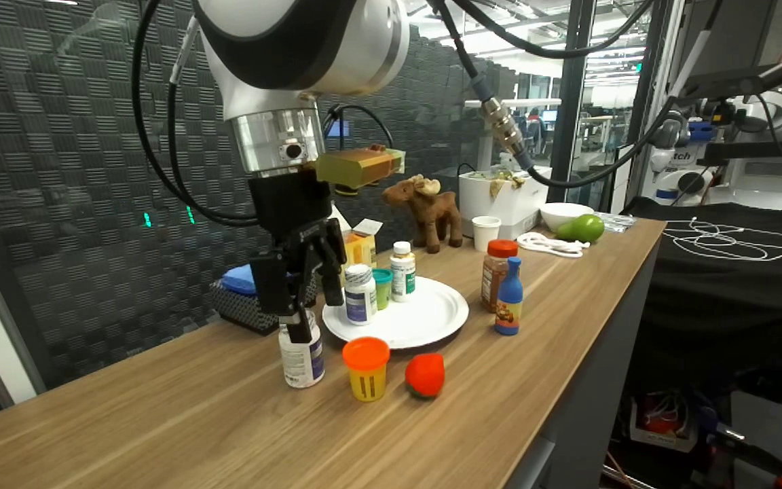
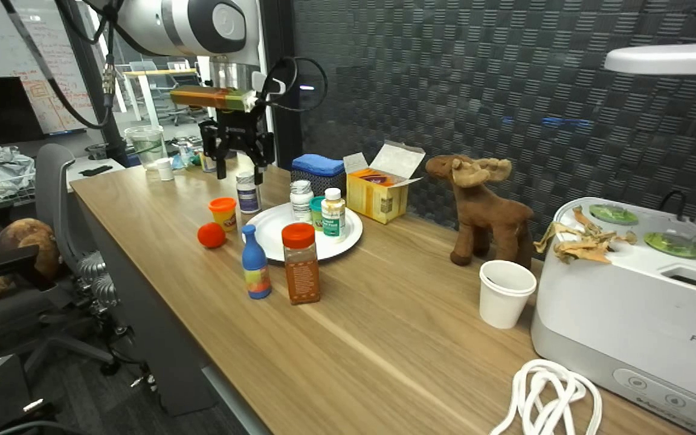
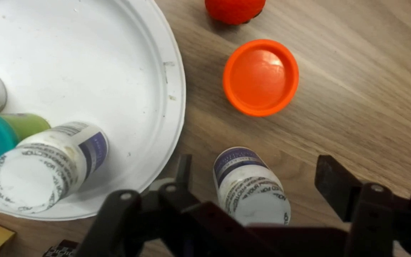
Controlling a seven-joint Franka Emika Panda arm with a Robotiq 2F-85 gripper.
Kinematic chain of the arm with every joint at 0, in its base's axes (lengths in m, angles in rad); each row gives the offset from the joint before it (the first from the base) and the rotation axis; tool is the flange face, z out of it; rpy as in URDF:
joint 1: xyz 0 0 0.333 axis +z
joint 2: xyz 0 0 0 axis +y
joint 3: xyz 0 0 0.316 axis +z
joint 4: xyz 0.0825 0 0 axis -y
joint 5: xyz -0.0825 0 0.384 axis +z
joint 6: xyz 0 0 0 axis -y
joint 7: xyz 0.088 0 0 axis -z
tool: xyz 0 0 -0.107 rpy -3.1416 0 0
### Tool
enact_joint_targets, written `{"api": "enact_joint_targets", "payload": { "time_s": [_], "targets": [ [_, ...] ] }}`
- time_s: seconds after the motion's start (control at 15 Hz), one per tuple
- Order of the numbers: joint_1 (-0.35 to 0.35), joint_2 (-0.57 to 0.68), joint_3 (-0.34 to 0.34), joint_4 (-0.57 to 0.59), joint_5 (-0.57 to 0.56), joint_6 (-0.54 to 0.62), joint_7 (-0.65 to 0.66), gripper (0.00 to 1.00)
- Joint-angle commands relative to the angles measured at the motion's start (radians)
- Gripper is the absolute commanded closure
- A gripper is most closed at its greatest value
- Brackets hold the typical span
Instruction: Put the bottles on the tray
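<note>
- In an exterior view, the tool (image 1: 318,321) points down over the surface (image 1: 160,407), its fingers parted, one of them in front of a white bottle with a purple label (image 1: 303,360), which stands upright off the tray (image 1: 432,322)
- The tray lies nearer the wall edge than the free edge of the surface and carries a matching bottle (image 1: 360,299), a green tub (image 1: 383,292) with a teal lid, and a green-labelled bottle (image 1: 402,275), all upright
- Beyond the rim stand a red-capped jar (image 1: 491,285) and, just beside it and closer to the free edge, a blue bottle (image 1: 509,299); an orange-lidded tub (image 1: 368,373) and a red round object (image 1: 425,375) sit near the tray, the red one closer to the free edge
- In an exterior view, the tool (image 2: 240,174) is right by the cap of the off-tray bottle, and along the wall edge come a dark box (image 2: 319,184), a yellow box (image 2: 378,196) with raised flaps, a brown toy moose (image 2: 487,211) and a white appliance (image 2: 614,308), a paper cup (image 2: 503,302) just beside it
- In the wrist view, the two fingers are wide apart with that bottle between them, bare surface showing on either side of it, so the tool has hold of nothing (how low the tips reach I cannot tell); a strip of surface separates the bottle from the tray
</note>
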Motion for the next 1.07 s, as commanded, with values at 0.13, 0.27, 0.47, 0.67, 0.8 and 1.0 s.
{"api": "enact_joint_targets", "payload": {
  "time_s": [0.13,0.27,0.47,0.67,0.8,1.0],
  "targets": [
    [-0.004,0.026,0.022,0.029,0.0,0.062,-0.069,0.0],
    [-0.004,0.036,0.027,0.033,0.0,0.086,-0.087,0.0],
    [-0.001,0.03,0.028,0.024,-0.004,0.12,-0.092,0.26],
    [0.003,0.008,0.027,0.001,-0.011,0.142,-0.083,0.5],
    [0.008,-0.009,0.025,-0.015,-0.02,0.154,-0.075,0.66],
    [0.007,-0.034,0.034,-0.031,-0.009,0.15,-0.074,0.81]
  ]
}}
